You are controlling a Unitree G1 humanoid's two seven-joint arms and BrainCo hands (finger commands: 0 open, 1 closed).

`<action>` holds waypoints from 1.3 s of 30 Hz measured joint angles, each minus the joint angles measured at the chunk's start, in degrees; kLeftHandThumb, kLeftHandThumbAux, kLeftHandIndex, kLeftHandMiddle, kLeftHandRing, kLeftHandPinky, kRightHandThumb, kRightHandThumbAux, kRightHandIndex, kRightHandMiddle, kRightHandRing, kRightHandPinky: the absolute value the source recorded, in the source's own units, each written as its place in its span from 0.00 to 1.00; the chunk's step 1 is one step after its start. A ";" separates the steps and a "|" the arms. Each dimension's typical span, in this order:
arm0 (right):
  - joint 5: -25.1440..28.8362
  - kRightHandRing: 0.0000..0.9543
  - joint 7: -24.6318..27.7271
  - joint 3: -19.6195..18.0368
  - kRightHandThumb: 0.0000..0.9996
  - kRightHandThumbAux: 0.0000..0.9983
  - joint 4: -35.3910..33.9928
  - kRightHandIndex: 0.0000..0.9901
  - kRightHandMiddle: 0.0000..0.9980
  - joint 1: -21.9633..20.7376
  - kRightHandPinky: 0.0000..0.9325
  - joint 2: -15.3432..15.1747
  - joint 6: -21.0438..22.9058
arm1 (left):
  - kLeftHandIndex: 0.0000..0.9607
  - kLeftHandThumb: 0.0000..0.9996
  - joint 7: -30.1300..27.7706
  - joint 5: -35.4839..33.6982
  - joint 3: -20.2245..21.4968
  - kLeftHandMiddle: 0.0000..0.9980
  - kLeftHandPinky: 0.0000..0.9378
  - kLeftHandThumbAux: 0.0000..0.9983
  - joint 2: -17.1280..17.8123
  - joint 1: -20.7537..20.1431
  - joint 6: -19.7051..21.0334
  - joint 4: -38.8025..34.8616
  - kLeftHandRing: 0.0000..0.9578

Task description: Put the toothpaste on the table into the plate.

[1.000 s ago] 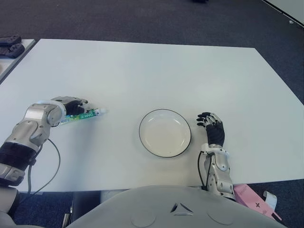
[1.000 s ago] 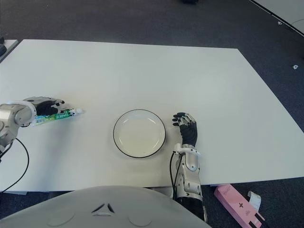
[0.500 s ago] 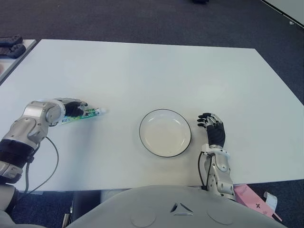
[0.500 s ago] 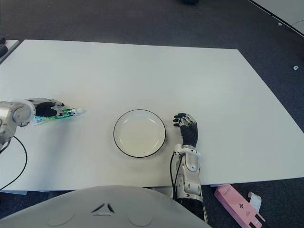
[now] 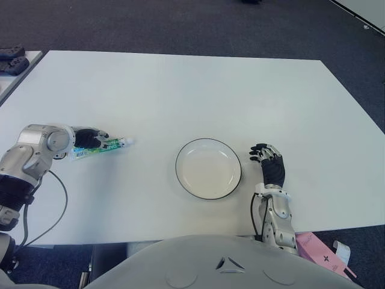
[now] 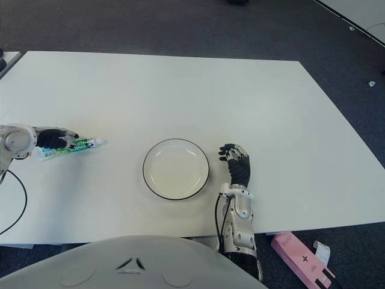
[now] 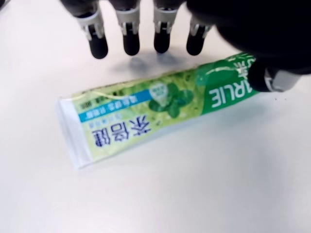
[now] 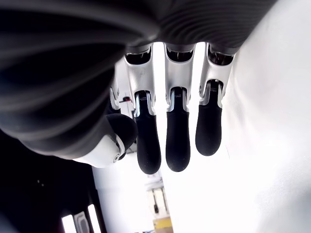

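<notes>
Presently the toothpaste lies flat on the worktop under the left hand, whose fingers are spread, nothing gripped. The fingers should be closed across the tube's middle before it is carried to the plate. The right hand shows just right of the plate, fingers partly curled and empty.

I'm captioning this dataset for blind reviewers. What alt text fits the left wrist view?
A green and white toothpaste tube lies flat on the white table, with the left hand open above it: four black fingertips point down past the tube's far side and the thumb overlaps its cap end. Nothing grips the tube yet.
</notes>
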 measured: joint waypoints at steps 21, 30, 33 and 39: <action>0.09 0.52 -0.20 -0.07 0.71 0.72 -1.52 0.43 0.51 1.17 0.54 0.13 1.10 | 0.00 0.56 -0.54 -5.14 4.10 0.00 0.00 0.17 1.93 10.39 3.48 -13.91 0.00; 0.04 0.51 -0.17 -0.05 0.71 0.72 -1.77 0.43 0.51 1.64 0.54 0.16 1.10 | 0.00 0.54 8.88 2.92 3.40 0.00 0.01 0.18 -1.09 15.67 6.45 -18.81 0.00; 0.02 0.51 -0.17 -0.05 0.71 0.72 -1.77 0.43 0.51 1.74 0.54 0.17 1.10 | 0.00 0.54 12.39 5.55 3.07 0.00 0.01 0.18 -2.58 16.69 6.84 -19.10 0.00; 0.00 0.51 -0.08 -0.07 0.71 0.72 -1.77 0.43 0.51 1.78 0.54 0.17 1.09 | 0.00 0.50 22.20 13.40 0.47 0.00 0.02 0.17 -6.64 18.15 8.00 -17.37 0.00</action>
